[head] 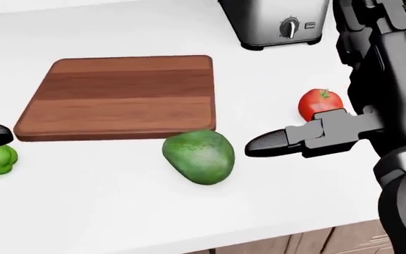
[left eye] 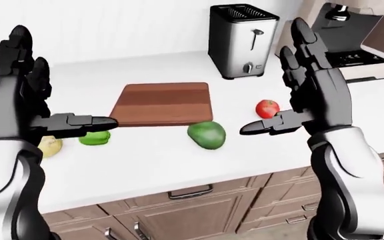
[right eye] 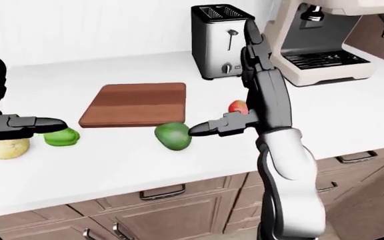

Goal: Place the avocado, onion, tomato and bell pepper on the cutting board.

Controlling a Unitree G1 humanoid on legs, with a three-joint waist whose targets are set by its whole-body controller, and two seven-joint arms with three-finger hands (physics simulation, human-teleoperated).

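Observation:
The wooden cutting board (head: 118,98) lies bare on the white counter. A green avocado (head: 199,156) rests just below the board's lower right corner. The red tomato (head: 317,103) sits to the right, partly hidden by my right thumb. Left of the board lies the green bell pepper (right eye: 62,136), and the yellowish onion (right eye: 6,148) is further left. My right hand (left eye: 292,85) is held open above the counter, right of the avocado, thumb pointing left. My left hand (left eye: 42,100) hangs open above the pepper and onion. Neither hand holds anything.
A steel toaster (left eye: 243,40) stands above the board's right side in the left-eye view. A coffee machine (right eye: 319,40) is at the right. The counter's near edge (left eye: 152,175) runs over wooden drawers (left eye: 192,192) with dark handles.

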